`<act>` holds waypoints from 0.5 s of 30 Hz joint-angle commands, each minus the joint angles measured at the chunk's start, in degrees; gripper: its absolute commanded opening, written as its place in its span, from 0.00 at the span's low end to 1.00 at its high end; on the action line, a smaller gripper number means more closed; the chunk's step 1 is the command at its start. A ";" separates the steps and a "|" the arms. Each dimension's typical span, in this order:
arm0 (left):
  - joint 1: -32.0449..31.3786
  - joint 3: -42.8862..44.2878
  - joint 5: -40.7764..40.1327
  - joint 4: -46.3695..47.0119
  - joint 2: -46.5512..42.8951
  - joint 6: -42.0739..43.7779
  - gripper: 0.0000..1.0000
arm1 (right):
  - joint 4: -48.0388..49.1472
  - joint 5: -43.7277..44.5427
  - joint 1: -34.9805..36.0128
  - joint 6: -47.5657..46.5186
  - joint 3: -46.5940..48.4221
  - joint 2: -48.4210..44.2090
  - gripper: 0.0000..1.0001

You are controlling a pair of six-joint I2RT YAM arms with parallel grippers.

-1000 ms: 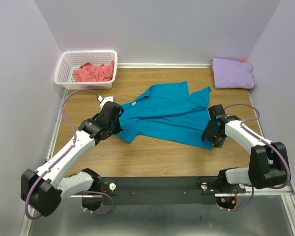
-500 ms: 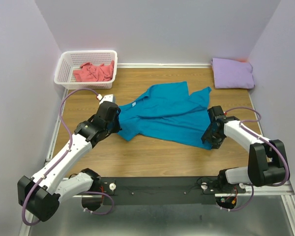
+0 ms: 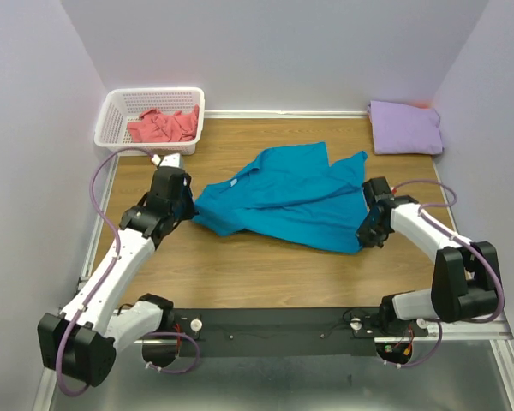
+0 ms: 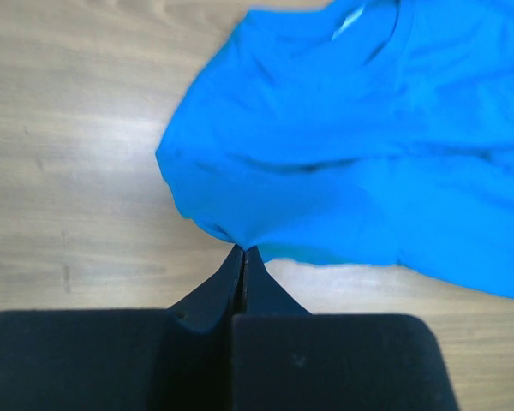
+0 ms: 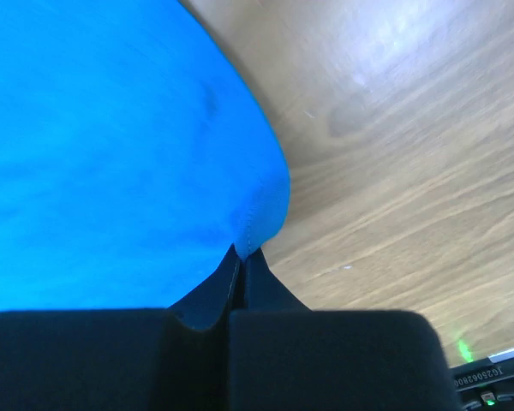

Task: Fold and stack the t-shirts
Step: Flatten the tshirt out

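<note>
Top external | teal-blue t-shirt (image 3: 291, 201) rumpled, spread | left hand (image 3: 193, 215), right hand (image 3: 361, 240) pinching its edges

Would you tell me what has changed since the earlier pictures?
The right gripper closed on the right edge of the teal shirt. The left gripper, shut on its left corner, drew that corner leftward, stretching the cloth. The coral shirt in the basket and the folded lavender shirt did not move.
</note>
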 commanded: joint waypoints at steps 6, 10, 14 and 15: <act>7.65 21.82 -5.33 5.52 9.77 3.71 0.00 | -6.70 7.91 -0.15 -11.95 33.23 4.86 0.01; 9.85 35.36 -7.52 5.96 12.68 2.65 0.00 | -8.91 10.10 -0.59 -17.15 47.33 8.48 0.01; 11.18 50.63 -9.37 6.57 13.65 1.94 0.00 | -10.49 10.72 -0.86 -21.72 63.94 10.07 0.00; 11.18 52.76 -9.81 6.83 12.95 2.20 0.00 | -10.84 10.89 -0.95 -23.21 68.50 9.72 0.01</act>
